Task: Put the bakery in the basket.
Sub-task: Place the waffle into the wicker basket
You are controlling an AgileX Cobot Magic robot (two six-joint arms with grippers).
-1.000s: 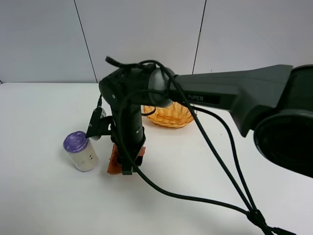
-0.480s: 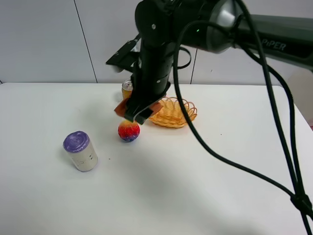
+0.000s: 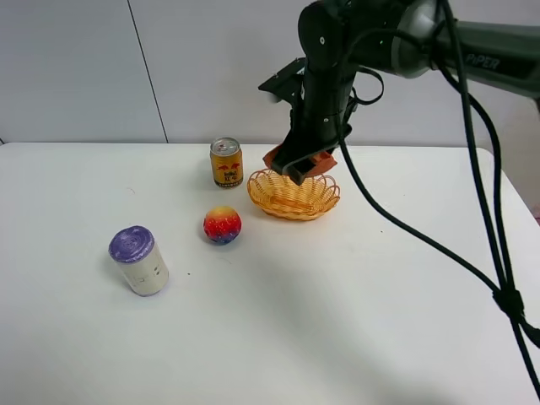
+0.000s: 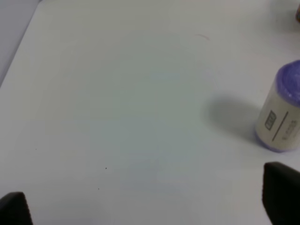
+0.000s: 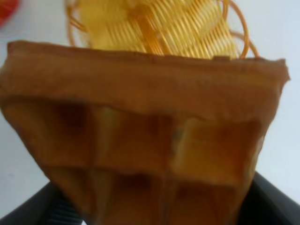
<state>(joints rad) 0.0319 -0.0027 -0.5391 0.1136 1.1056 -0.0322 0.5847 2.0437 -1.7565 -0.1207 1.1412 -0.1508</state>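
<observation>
The right claw (image 3: 300,172) is clamped on the waffle wedge (image 5: 140,126), held in the air just above the basket (image 3: 294,199) — the left claw (image 4: 147,206) gapes wide, empty, over the tabletop (image 3: 337,304).

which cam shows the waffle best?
Right wrist: the waffle fills the frame, grid pockets clear, basket behind. Exterior high shows only orange edges in the right gripper. Left wrist: nothing of it.

The blurred waffle (image 5: 140,122) hides most of the basket (image 5: 159,23). The view's edge crops the purple-topped can (image 4: 281,117)
</observation>
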